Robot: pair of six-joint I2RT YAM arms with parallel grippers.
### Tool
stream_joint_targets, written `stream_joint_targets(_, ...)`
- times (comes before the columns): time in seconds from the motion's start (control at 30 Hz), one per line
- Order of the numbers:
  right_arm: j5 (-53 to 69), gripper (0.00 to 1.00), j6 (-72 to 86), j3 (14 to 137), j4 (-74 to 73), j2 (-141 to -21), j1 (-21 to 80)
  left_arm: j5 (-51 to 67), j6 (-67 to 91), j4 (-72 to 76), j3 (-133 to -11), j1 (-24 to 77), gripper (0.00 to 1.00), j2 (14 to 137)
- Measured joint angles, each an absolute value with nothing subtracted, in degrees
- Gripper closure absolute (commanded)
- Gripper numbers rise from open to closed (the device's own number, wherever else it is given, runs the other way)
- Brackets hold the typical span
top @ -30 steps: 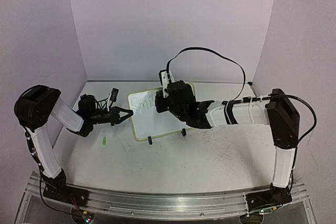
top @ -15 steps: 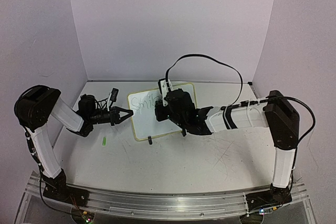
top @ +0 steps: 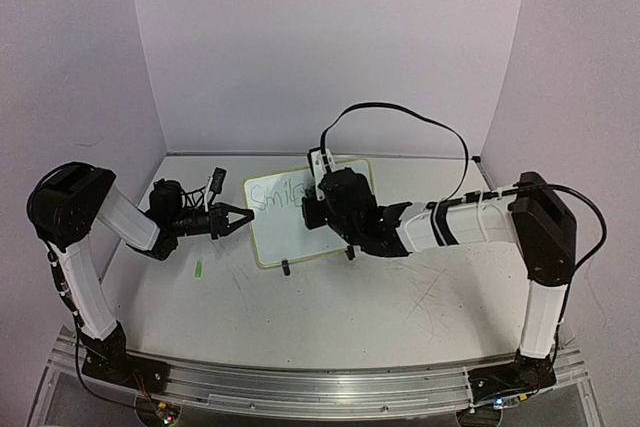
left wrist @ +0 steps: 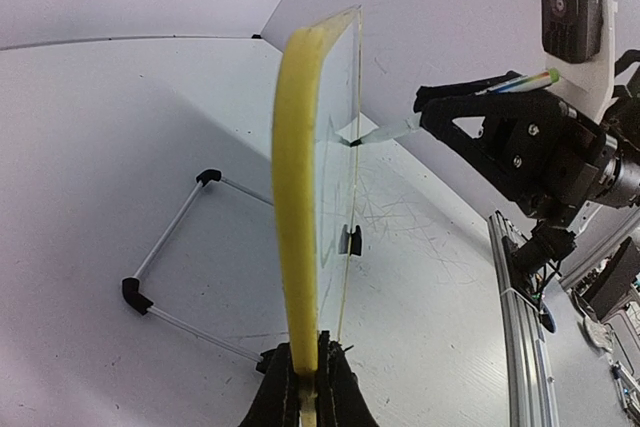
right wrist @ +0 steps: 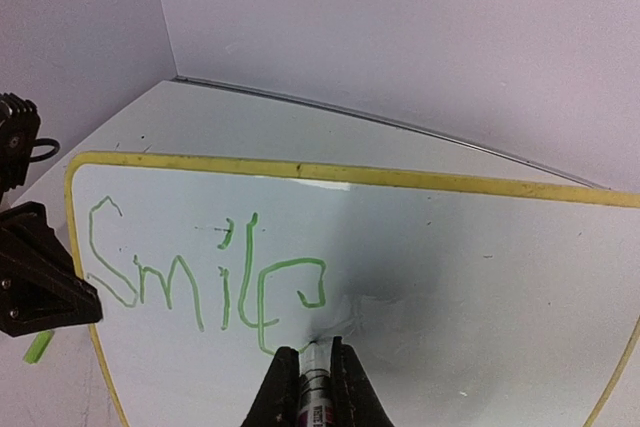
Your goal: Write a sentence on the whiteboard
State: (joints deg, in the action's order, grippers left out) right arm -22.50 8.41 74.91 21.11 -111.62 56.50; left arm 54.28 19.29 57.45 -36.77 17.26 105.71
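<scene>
While you look down from the top camera, you see a white table crossed by grey scratches, most of them on the right half, shut in by plain pale lilac walls on three sides. An aluminium rail runs along the near edge. The whiteboard stands upright near the middle of the table, towards the back, on its two black feet. Your left gripper is clamped on the yellow frame at the board's left edge. Your right gripper is closed on a marker whose tip touches the board just under the last letter. The sentence reads "Smile" in green. A small green piece lies on the table, left of the board.
</scene>
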Motion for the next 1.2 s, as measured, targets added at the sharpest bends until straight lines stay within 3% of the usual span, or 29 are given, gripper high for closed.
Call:
stream_joint_targets(0.37, -12.3, 1.00, 3.4, 66.6, 26.2, -99.8, 55.5, 53.8, 18.6, 57.3, -36.8, 17.6, 1.00, 105.5)
stream_joint_targets(0.6, -13.1, 1.00, 0.5, 64.2, 26.7, -97.1, 55.5, 52.0, 16.3, 53.8, -36.7, 18.2, 1.00, 103.4)
stream_joint_targets(1.2, -16.6, 1.00, 3.1, 67.2, 21.1, -101.4, 55.6, 50.4, 15.8, 52.4, -36.8, 18.5, 1.00, 102.9)
